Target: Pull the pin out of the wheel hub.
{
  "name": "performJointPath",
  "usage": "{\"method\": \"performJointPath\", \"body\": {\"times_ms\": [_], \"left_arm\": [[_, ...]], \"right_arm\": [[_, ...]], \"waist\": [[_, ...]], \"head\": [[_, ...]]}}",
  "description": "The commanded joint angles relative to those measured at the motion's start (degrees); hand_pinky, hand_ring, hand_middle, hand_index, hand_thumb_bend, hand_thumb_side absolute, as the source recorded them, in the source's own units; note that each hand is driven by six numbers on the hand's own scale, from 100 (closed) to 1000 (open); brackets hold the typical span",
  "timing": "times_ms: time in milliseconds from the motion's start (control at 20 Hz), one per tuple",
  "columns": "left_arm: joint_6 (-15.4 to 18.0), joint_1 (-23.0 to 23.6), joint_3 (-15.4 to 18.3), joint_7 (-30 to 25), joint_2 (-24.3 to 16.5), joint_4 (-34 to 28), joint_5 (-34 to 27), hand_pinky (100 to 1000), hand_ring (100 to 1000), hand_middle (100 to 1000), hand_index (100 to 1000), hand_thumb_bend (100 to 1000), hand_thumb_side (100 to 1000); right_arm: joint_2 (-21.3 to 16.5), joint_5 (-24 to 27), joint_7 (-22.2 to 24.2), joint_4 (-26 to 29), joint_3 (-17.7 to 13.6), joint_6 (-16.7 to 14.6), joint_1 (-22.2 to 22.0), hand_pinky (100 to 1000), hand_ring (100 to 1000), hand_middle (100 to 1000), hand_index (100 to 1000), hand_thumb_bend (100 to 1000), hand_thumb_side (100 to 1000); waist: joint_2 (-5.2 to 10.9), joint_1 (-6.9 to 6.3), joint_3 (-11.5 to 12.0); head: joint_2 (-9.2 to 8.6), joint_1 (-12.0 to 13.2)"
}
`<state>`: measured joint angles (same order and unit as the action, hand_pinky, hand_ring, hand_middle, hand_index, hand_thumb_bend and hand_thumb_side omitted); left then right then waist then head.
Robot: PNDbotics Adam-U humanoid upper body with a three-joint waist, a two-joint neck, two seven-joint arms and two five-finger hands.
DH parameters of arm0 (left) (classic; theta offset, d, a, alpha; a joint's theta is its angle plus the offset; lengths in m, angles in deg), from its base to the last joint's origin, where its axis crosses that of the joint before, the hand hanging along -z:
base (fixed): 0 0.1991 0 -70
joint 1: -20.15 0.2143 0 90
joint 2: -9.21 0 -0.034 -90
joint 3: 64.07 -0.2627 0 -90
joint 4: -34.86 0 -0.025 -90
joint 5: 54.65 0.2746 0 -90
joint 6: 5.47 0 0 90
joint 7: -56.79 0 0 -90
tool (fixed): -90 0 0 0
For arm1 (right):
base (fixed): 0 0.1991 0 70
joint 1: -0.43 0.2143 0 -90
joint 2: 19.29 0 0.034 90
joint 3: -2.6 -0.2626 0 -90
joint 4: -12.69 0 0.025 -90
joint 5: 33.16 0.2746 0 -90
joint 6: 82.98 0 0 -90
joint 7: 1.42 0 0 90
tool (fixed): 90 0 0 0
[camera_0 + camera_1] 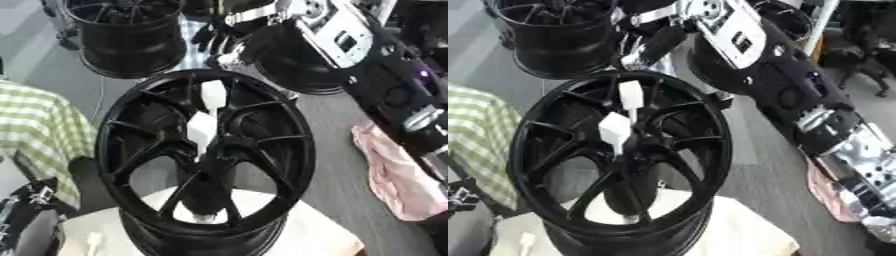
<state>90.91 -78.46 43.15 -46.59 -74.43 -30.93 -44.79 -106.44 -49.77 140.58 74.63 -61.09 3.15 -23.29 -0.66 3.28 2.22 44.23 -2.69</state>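
A black spoked wheel hub [140,115] stands tilted on a cream pad [324,235] in the middle of both views. Two white pin heads stick out of it: the upper pin [213,93] sits near the far spokes, and the lower pin [201,128] sits at the centre. My right arm comes in from the upper right. Its hand [220,41] hangs just above the hub's far rim with the fingers pointing left and slightly down, apart from both pins and holding nothing. A black and silver part of my left hand [31,197] shows at the lower left edge.
Two more black wheels stand behind, one at the back left [131,35] and one behind my right arm [293,65]. A green checked cloth [35,130] lies at the left and a pink cloth [394,175] at the right.
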Motion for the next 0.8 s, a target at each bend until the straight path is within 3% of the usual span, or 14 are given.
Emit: {"method": "performJointPath", "body": {"times_ms": [50, 800], "left_arm": [[0.2, -0.6, 0.3, -0.3, -1.4, -1.1, 0.1, 694, 643, 625, 777, 341, 604], [0.1, -1.0, 0.1, -0.5, -1.0, -1.3, 0.1, 694, 644, 625, 777, 342, 604]], "right_arm": [[1.0, -2.1, 0.0, -2.1, 0.1, 0.4, 1.3, 872, 926, 910, 975, 175, 510], [6.1, -15.9, -0.9, -12.4, -5.2, -4.7, 0.2, 897, 938, 894, 969, 185, 487]], "waist": [[0.70, -0.38, 0.2], [0.42, -0.61, 0.7]], "head": [[-0.11, -0.2], [-0.11, -0.5]]}}
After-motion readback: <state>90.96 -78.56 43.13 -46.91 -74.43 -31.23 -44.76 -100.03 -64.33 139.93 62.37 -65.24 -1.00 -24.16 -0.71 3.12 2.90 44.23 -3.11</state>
